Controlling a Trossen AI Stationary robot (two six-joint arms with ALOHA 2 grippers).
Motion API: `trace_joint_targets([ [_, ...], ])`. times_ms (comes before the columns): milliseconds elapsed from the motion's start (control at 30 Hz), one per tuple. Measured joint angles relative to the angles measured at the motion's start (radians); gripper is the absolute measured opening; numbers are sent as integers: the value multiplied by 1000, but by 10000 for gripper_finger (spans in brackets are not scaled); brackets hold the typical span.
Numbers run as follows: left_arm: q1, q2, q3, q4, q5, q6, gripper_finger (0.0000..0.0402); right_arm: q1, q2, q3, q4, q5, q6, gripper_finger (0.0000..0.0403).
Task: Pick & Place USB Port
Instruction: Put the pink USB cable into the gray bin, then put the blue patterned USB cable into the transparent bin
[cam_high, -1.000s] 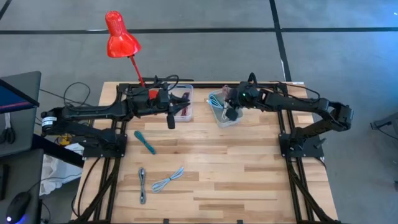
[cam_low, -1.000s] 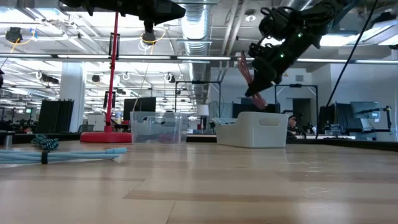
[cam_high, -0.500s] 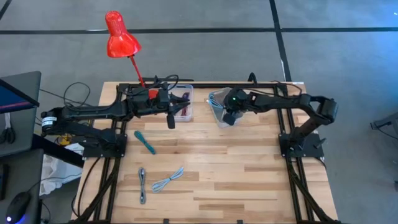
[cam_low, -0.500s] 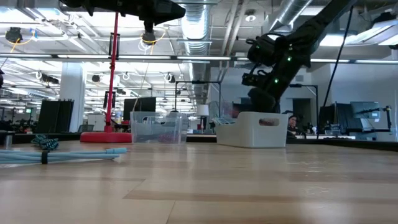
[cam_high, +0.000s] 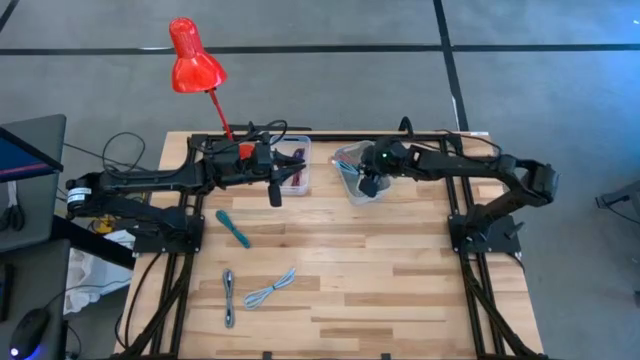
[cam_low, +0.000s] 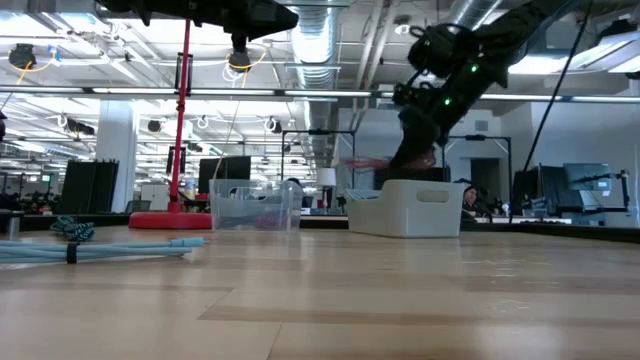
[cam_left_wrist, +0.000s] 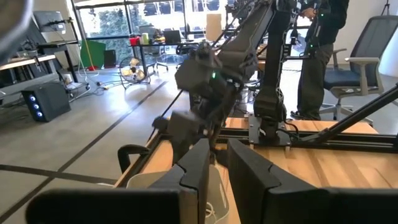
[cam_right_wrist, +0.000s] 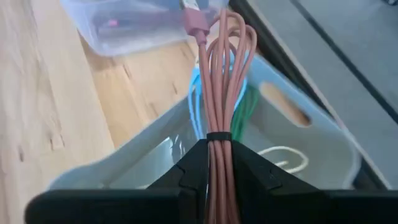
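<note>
Overhead looking down, low level across table (cam_high: 400, 290), wrists close
</note>
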Motion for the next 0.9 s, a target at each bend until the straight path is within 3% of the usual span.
trace_joint_targets([
  [267, 0, 0, 0, 0, 0, 0, 58, -18, -26, 0, -125, -18, 38, 68],
  [667, 0, 0, 0, 1, 0, 9, 58, 31, -10, 0, -120, 18, 7, 207],
  [900, 0, -31, -1, -146, 0, 60, 58, 107, -93, 0, -115, 4, 0, 209],
])
